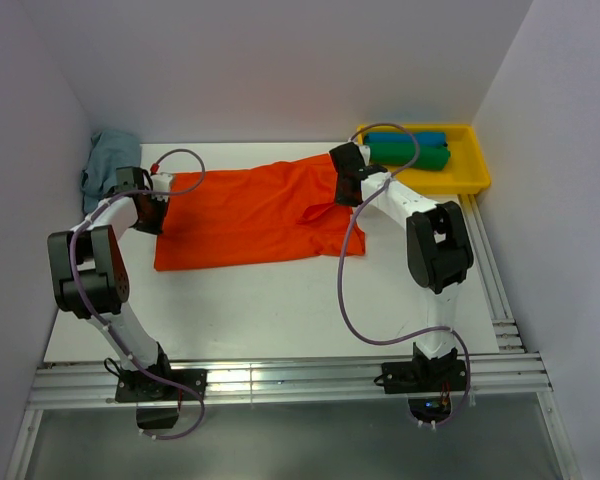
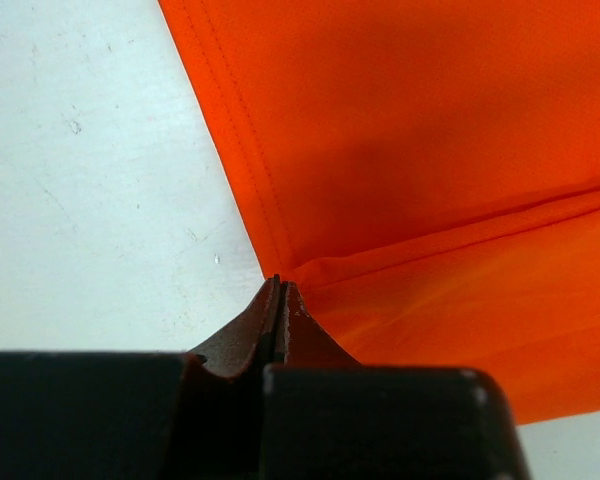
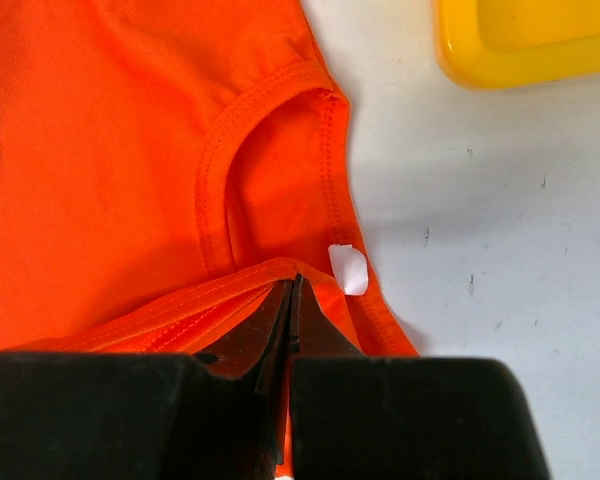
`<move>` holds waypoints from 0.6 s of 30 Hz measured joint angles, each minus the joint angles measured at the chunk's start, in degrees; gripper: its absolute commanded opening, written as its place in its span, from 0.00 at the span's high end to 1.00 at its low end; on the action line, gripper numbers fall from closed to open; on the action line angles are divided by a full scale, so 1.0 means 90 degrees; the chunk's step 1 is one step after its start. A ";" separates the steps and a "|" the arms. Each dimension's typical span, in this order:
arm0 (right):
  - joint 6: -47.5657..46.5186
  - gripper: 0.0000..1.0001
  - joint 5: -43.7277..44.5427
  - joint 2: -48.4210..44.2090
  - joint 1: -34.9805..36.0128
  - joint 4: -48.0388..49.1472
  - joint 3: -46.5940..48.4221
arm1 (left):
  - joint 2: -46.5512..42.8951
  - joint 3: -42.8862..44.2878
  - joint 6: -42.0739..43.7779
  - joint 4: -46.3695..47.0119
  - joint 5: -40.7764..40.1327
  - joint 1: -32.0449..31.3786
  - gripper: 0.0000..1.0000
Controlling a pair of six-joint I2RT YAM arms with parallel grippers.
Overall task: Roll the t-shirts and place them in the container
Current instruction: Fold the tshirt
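A bright orange-red t-shirt (image 1: 250,215) lies spread flat across the middle of the white table. My left gripper (image 1: 152,210) is at its left hem end. In the left wrist view the jaws (image 2: 280,285) are closed on the shirt's (image 2: 430,150) edge, and a fold runs off from the tips. My right gripper (image 1: 346,190) is at the collar end. In the right wrist view it (image 3: 295,283) is closed on a folded-over edge of the shirt (image 3: 110,150) beside the neckline and a white tag (image 3: 347,268).
A yellow tray (image 1: 477,150) at the back right holds a rolled blue shirt (image 1: 405,138) and a rolled green shirt (image 1: 410,156); its corner shows in the right wrist view (image 3: 520,50). A crumpled grey-blue shirt (image 1: 102,160) lies in the back left corner. White walls enclose the table.
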 measured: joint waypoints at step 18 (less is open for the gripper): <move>-0.0211 0.99 -0.0114 0.0216 0.0000 0.0100 0.0624 | 0.0153 0.0000 -0.0070 0.0243 0.0005 0.0005 0.99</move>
